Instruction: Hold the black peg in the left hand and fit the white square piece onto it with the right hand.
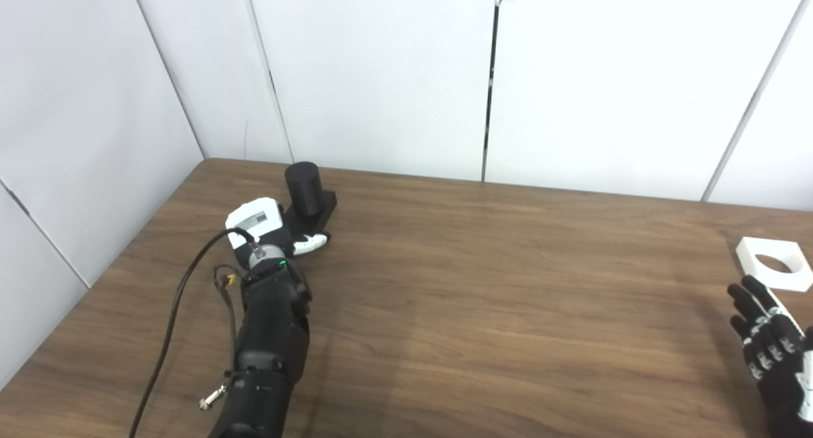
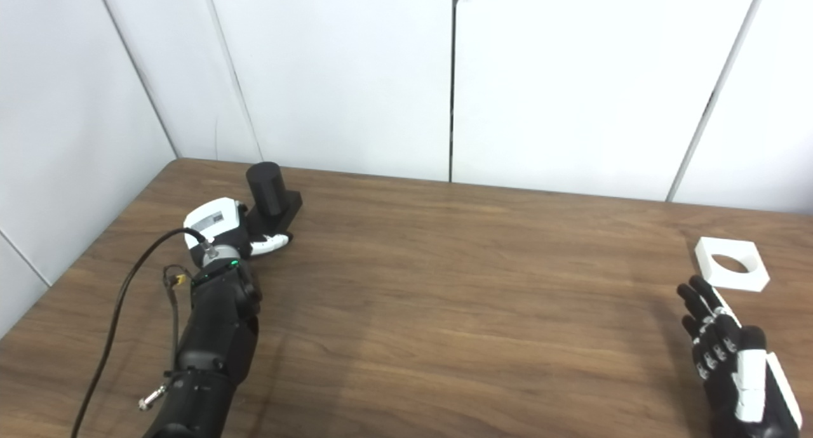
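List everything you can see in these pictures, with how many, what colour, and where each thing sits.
black peg: one, black, a cylinder standing on a square base, far left part of the table.
white square piece: one, white with a round hole, lying flat at the table's right side.
table: one, brown wood grain, filling the foreground.
wall panels: white, behind the table.
cable: one, black, running along the left arm.
left hand: one, white and black, at the peg's base.
right hand: one, black and white, open, near side of the white piece, apart from it.
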`<control>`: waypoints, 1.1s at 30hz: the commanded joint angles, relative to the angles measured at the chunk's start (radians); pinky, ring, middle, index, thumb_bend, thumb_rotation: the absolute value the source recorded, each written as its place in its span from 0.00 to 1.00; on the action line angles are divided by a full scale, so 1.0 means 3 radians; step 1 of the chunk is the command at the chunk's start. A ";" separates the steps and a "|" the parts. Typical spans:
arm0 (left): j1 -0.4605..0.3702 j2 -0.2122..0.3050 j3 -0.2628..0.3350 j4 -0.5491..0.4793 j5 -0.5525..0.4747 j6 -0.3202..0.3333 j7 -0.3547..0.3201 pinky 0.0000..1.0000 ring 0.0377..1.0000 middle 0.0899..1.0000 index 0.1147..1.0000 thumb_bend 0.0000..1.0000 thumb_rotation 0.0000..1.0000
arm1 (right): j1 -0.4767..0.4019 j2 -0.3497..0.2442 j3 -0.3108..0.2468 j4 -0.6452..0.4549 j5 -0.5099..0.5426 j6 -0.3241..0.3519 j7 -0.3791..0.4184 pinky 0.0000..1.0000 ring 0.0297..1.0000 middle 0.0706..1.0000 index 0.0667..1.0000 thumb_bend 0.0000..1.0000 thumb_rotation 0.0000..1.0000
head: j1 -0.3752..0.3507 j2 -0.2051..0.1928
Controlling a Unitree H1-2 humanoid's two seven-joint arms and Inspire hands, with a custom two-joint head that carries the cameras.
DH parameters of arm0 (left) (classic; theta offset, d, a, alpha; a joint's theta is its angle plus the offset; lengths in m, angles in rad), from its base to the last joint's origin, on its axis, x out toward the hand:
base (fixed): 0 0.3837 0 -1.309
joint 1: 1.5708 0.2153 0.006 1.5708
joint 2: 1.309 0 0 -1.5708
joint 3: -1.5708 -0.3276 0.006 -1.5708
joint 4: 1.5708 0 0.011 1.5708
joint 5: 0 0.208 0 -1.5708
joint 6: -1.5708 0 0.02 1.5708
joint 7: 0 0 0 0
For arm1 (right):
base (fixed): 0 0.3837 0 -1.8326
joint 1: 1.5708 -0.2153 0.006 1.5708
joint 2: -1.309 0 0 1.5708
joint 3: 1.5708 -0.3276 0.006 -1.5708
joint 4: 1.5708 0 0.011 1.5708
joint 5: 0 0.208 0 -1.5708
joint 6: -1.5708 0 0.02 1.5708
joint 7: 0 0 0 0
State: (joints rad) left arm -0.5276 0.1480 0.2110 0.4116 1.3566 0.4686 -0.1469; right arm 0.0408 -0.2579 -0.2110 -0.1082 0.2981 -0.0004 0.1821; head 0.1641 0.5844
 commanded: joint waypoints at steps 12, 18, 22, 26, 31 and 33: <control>-0.0114 0.0087 -0.0011 -0.0036 0.0017 0.0003 0.0149 1.00 1.00 0.98 0.86 0.75 0.61 | 0.0075 0.0031 0.0007 0.0020 0.0024 -0.0018 0.0004 1.00 0.99 0.91 0.92 0.76 1.00 | 0.0004 0.0000; -0.0114 0.0087 -0.0011 -0.0036 0.0017 0.0003 0.0149 1.00 1.00 0.98 0.86 0.75 0.61 | 0.0075 0.0031 0.0007 0.0020 0.0024 -0.0017 0.0004 1.00 0.99 0.91 0.92 0.76 1.00 | 0.0004 0.0000; -0.0114 0.0087 -0.0011 -0.0036 0.0017 0.0003 0.0149 1.00 1.00 0.98 0.86 0.75 0.61 | 0.0075 0.0031 0.0007 0.0020 0.0024 -0.0017 0.0003 1.00 0.99 0.91 0.92 0.76 1.00 | 0.0004 0.0000; -0.0114 0.0087 -0.0011 -0.0036 0.0017 0.0003 0.0149 1.00 1.00 0.98 0.86 0.75 0.61 | 0.0075 0.0031 0.0007 0.0020 0.0024 -0.0018 0.0004 1.00 0.99 0.91 0.92 0.76 1.00 | 0.0004 0.0000; -0.0114 0.0087 -0.0011 -0.0036 0.0017 0.0003 0.0149 1.00 1.00 0.98 0.86 0.75 0.61 | 0.0075 0.0031 0.0007 0.0020 0.0024 -0.0018 0.0004 1.00 0.99 0.91 0.92 0.76 1.00 | 0.0004 0.0000; -0.0114 0.0087 -0.0011 -0.0036 0.0017 0.0003 0.0149 1.00 1.00 0.98 0.86 0.75 0.61 | 0.0075 0.0031 0.0007 0.0020 0.0024 -0.0017 0.0004 1.00 0.99 0.91 0.92 0.76 1.00 | 0.0004 0.0000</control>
State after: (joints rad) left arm -0.5276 0.1480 0.2110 0.4117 1.3566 0.4686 -0.1469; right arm 0.0408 -0.2579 -0.2110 -0.1082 0.2981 -0.0004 0.1821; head 0.1641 0.5844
